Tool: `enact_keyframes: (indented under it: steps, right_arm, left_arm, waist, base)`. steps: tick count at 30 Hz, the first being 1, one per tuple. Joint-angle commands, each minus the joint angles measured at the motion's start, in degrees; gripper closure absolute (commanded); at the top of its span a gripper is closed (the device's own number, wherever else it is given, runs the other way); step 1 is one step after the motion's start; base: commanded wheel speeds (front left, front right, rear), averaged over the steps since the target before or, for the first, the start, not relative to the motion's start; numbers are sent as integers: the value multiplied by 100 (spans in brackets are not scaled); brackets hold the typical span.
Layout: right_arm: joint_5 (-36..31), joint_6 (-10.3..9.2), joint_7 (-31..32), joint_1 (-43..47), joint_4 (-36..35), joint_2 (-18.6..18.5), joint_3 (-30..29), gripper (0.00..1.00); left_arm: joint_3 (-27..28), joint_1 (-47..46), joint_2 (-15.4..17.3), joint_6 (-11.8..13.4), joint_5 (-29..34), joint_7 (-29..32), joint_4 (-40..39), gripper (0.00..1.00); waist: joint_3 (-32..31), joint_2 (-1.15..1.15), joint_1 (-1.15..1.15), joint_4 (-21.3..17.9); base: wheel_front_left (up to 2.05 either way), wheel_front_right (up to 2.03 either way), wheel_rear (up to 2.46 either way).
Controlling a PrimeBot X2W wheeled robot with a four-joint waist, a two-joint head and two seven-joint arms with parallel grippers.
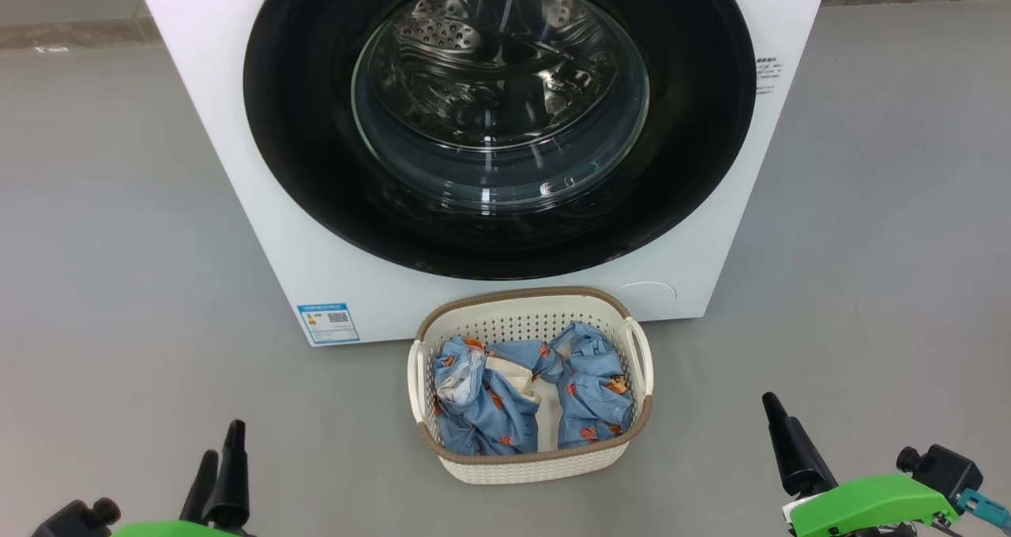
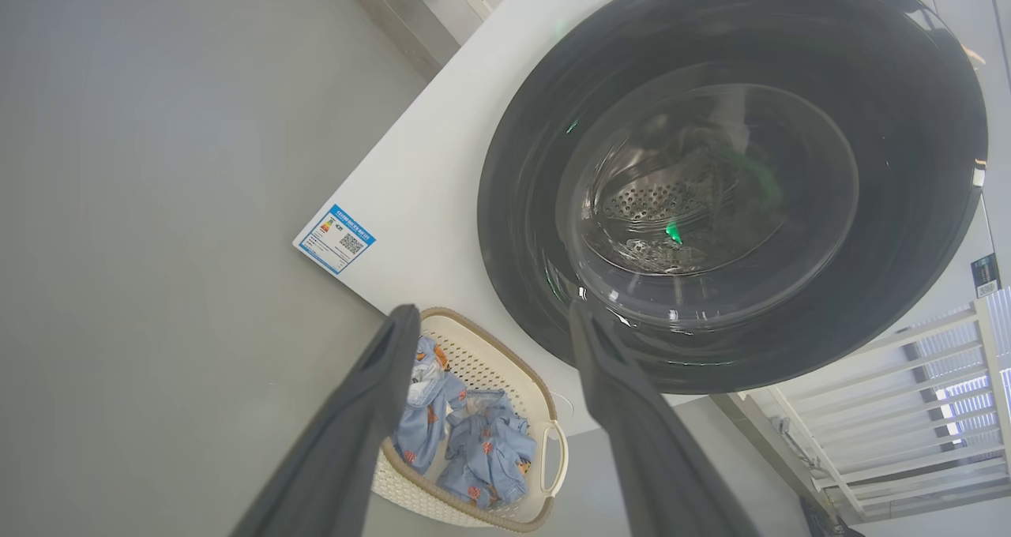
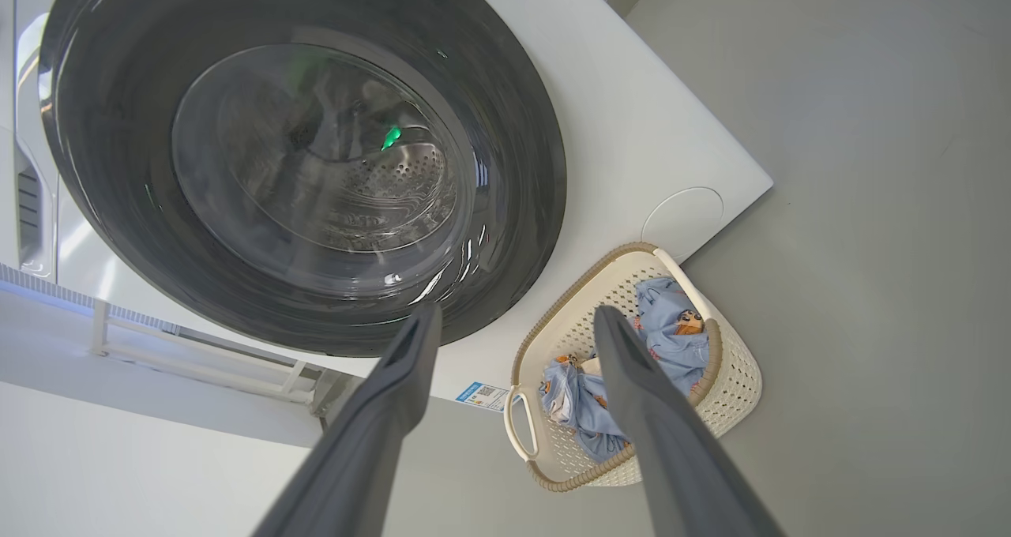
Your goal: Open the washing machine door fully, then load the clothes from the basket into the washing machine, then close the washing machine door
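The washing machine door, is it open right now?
No, the washing machine door sits shut, its black ring flat against the front of the white washing machine.

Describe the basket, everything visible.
The basket is small, rectangular, cream-white plastic by its look, with perforated walls, a brown woven-look rim and a loop handle on each side. It stands upright on the grey floor close before the washer, below the shut door; contact with the washer can't be told. Blue printed clothes with some cream cloth lie inside. Nothing else touches it.

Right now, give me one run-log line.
door shut | clothes in basket | left gripper open, empty | right gripper open, empty
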Motion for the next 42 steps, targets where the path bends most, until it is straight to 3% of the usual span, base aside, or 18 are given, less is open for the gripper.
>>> enact_keyframes:
  steps: [1, 42]
  right_arm:
    - [-190, 4, -88, -257, -114, -48, 113, 0]
    - [-2598, 7, -758, -560, 84, -102, 433, 0]
  left_arm:
    - [76, -140, 127, -8, 209, -90, -192, 0]
    - [-31, -252, 307, -14, 2755, -762, -349, 0]
  waist:
    - [0, 0, 0, 3]
    - [152, 0, -1, 86]
  base:
    - [0, 0, 0]
    - [0, 0, 0]
